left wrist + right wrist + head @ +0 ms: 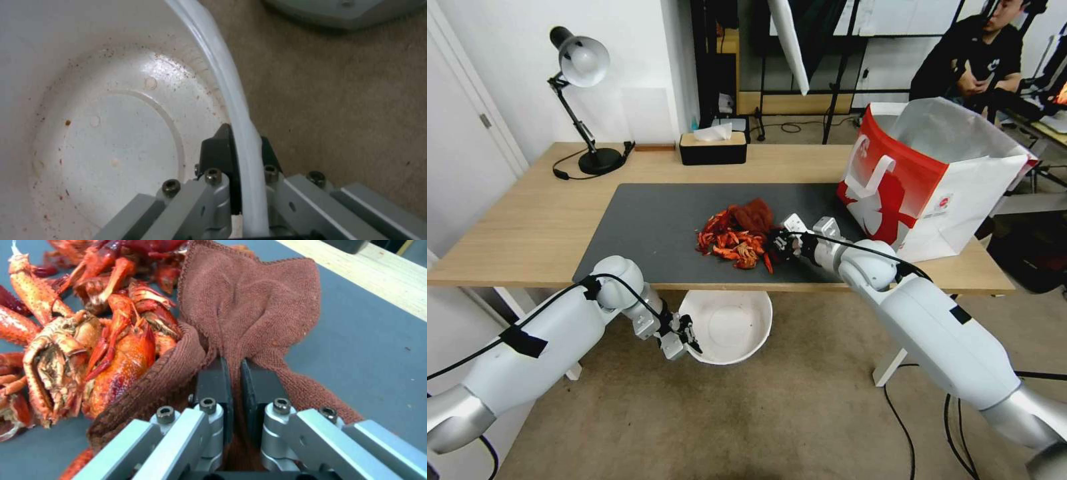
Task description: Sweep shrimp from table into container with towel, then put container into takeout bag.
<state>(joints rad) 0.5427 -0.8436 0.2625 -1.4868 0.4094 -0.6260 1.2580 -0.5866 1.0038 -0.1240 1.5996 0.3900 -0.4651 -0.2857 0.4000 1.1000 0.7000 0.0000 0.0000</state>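
Left gripper (684, 337) sits nearest, below the surface's front edge, pinching the rim of the white container (730, 327); in the left wrist view one pad is inside the wall and one outside, and the bowl is empty apart from reddish specks. The container's mouth is partly tucked under the surface (527, 227) edge, so pieces swept off could overshoot the rim and hit the carpet. A one-point rim pinch could also let the bowl tilt or slip once weight lands in it.

Further back on the dark mat (647, 227), the right gripper (782, 243) is pressed together on a fold of the rust-brown towel (754, 215), just beside the crayfish-like shrimp (730, 243). The towel is bunched, not spread, so shells may roll around or under it and get left behind, or the thin legs may snag the terry. A weak hold could drop the cloth mid-sweep.

Takeout bag (920, 180) stands upright at far right, mouth open, well apart from the pile.
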